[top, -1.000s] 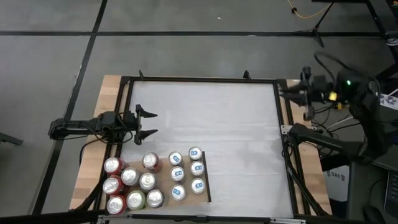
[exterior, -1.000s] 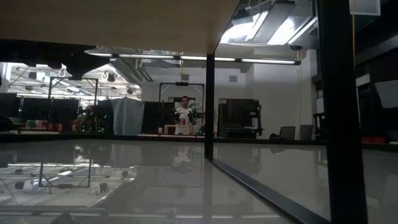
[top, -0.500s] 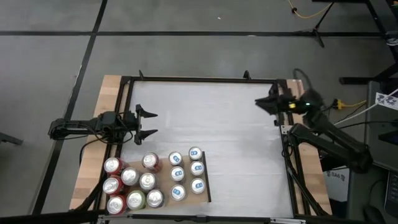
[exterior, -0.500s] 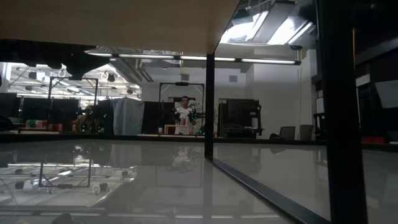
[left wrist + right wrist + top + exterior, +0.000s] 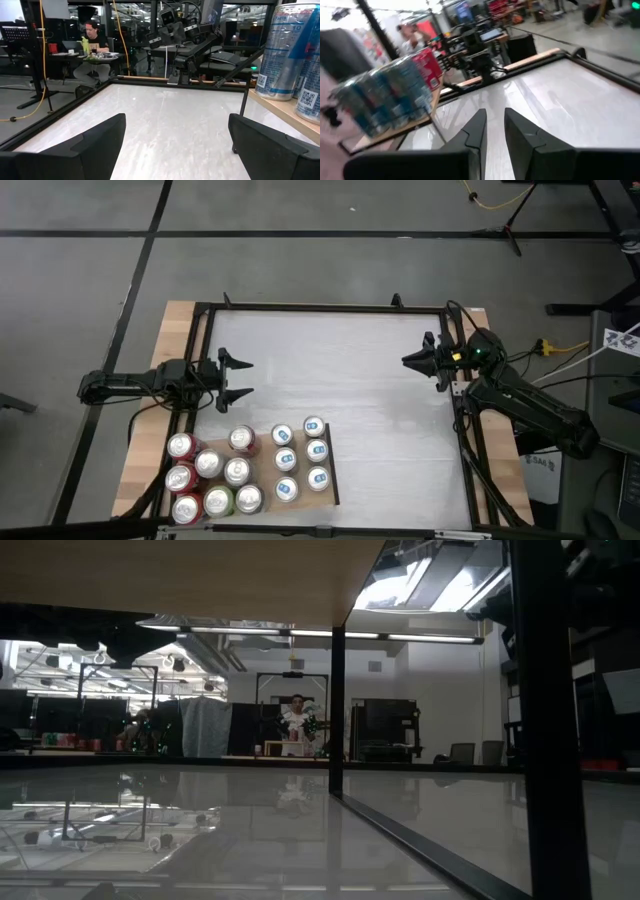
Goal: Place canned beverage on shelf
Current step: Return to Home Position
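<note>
Cans [image 5: 246, 470] are crowded on the shelf [image 5: 330, 480] at the table's [image 5: 380, 440] near-left corner, filling it up to its dark edge strip. Beyond that strip, bare tabletop is seen. The left gripper [image 5: 240, 377] is held spread and empty just past the shelf's far edge; the right gripper [image 5: 408, 361], nearly clenched on nothing, is poised inside the table's right rail.

what stays unclear or cut off

the right wrist view is smeared: the cans [image 5: 385, 95] read only as blue and red blurs, labels unreadable. in the left wrist view the nearest can [image 5: 285, 50] is cut by the picture's edge. the low view shows the shelf's underside but not the cans on it, and a far-off person [image 5: 295, 720] too small to make out.
</note>
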You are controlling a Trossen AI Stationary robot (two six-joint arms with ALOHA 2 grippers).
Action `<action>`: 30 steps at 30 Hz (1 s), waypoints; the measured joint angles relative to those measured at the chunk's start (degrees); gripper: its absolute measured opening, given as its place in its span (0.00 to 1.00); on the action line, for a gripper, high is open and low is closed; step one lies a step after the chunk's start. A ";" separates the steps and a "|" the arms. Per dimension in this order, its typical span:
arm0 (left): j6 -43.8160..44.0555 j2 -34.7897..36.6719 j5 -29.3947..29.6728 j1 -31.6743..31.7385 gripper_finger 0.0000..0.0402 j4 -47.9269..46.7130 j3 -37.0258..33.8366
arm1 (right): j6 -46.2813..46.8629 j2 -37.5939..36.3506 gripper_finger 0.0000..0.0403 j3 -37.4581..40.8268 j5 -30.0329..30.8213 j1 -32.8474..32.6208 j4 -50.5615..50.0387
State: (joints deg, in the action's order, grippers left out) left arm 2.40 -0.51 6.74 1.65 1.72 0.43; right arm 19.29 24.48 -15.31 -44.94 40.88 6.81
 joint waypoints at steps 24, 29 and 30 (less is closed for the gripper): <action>-0.01 0.00 0.00 0.00 0.87 0.02 0.00 | -12.20 -20.50 0.14 0.00 35.40 -28.85 -18.99; -0.01 0.00 0.00 -0.01 0.87 0.02 0.00 | -9.42 -24.27 0.14 -0.02 37.88 -35.17 -22.55; -0.01 0.00 0.00 0.00 0.86 0.02 0.00 | -8.80 -24.25 0.14 -0.02 39.29 -36.54 -22.80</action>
State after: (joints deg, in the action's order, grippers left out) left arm 2.39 -0.51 6.74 1.65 1.74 0.43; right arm 10.49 0.23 -15.33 -5.64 4.35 -15.98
